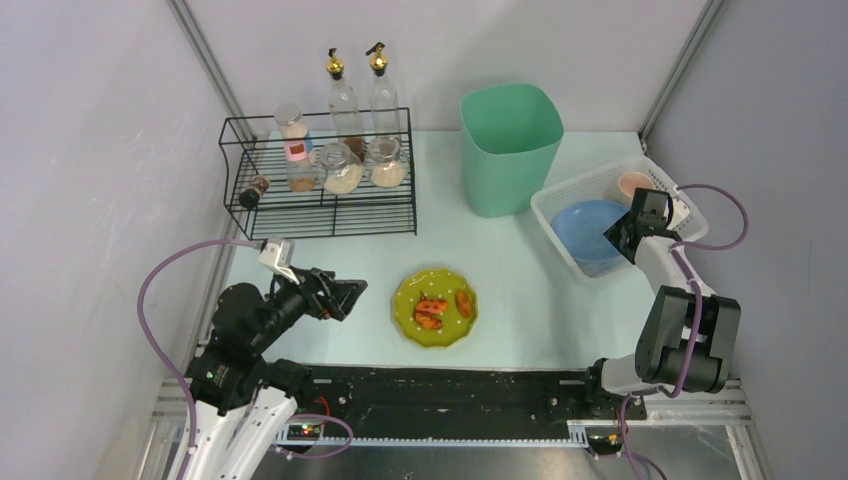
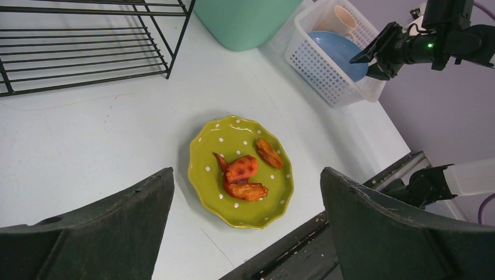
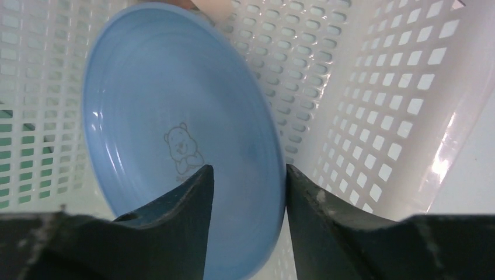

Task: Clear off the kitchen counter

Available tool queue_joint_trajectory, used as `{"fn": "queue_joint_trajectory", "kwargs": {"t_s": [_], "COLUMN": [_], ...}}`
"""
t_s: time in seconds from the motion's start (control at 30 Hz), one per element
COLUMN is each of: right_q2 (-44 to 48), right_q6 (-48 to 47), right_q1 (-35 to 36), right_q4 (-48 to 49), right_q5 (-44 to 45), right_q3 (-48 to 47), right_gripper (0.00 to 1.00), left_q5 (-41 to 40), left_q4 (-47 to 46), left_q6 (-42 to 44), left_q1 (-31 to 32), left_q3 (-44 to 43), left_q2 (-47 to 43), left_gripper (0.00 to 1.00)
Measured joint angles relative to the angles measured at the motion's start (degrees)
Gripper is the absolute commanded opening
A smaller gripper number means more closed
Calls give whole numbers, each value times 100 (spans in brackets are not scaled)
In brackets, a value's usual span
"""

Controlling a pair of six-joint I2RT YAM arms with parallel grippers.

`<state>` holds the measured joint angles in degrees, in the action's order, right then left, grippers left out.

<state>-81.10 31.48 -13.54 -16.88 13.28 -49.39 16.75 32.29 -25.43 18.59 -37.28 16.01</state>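
On the pale mint kitchen counter (image 1: 520,290) sits a green dotted plate (image 1: 435,307) (image 2: 240,170) with reddish-brown food pieces (image 2: 245,175) on it. My left gripper (image 1: 345,297) (image 2: 246,170) hovers open just left of that plate, nothing between its fingers. A blue plate (image 1: 590,228) (image 3: 175,128) leans inside the white basket (image 1: 560,205) at the right. My right gripper (image 1: 618,236) (image 3: 248,172) is over the basket with its jaws parted astride the blue plate's rim, a gap showing between them.
A mint-green bin (image 1: 510,148) stands at the back centre. A black wire rack (image 1: 320,190) with jars and bottles fills the back left. A pink cup (image 1: 635,183) lies in the basket behind the blue plate. Aluminium posts frame the corners.
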Motion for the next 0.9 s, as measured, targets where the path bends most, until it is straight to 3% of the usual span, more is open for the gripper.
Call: {"fn": "queue_joint_trajectory", "kwargs": {"t_s": [0.3, 0.6, 0.9], "right_q2": [136, 278, 1456], "right_q6": [-146, -562, -695], "right_q1": [24, 533, 785], "right_q4": [-168, -1043, -1602], "right_q5": [-116, 389, 691], "right_q3": [-46, -273, -496], "right_gripper": [55, 56, 56], "left_q5": [0, 0, 0], "left_q4": [0, -2, 0], "left_q6": [0, 0, 0], "left_q1": [2, 4, 4], "left_q3": [0, 0, 0], "left_q2": [-2, -61, -109], "left_gripper": [98, 98, 98]}}
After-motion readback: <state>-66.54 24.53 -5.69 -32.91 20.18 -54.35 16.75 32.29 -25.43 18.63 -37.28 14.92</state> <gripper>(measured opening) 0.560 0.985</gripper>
